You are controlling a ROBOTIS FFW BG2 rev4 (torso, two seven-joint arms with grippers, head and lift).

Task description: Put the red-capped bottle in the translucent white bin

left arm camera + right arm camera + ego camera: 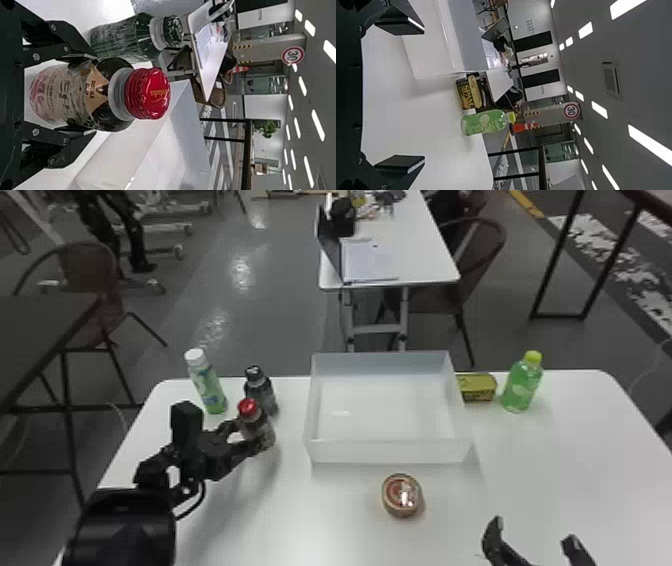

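We have the red-capped bottle [260, 432] upright, its long axis vertical and cap [247, 407] uppermost, left of the translucent white bin [390, 452], pinched in our left gripper [249, 436]. Its dark shoulder bears a tan patch [96, 90] above a pale label [51, 95]; the cap is glossy red. Our right gripper [532, 532] stands spread.

The red-capped bottle [256, 424] is upright, left of the translucent white bin [389, 451].
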